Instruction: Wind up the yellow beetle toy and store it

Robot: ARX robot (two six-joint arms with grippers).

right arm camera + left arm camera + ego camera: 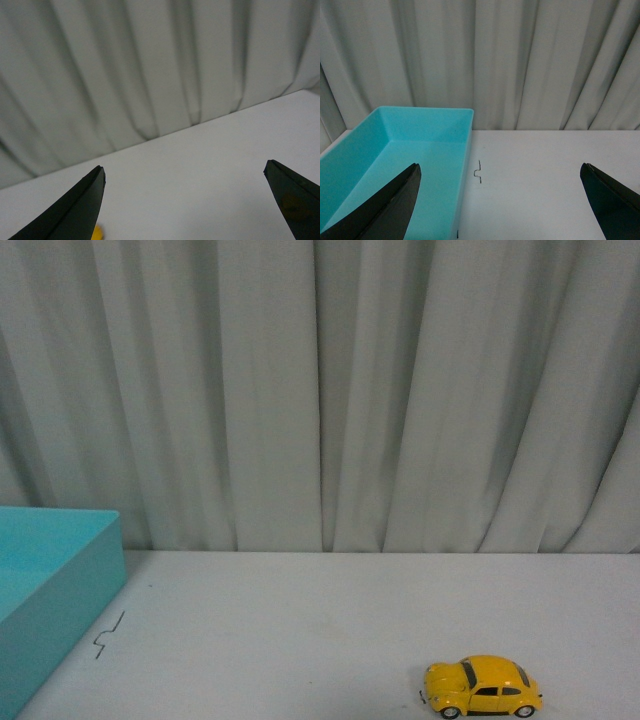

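Toy car [482,687], yellow, sits on its wheels on the white table [300,630], right of centre at the near edge of my front view, nose pointing left. Neither arm shows in that view. The teal bin [60,575] is on the far left, well apart from the car. A small dark squiggle [108,634] is on the table just beside the bin. A grey curtain [320,390] hangs behind. The left gripper [499,169] is spread wide with nothing in it, above the bin's rim and bare table. The right gripper [184,166] is also spread and empty. A bit of yellow [98,233] shows by one of its fingers, too little to tell more.
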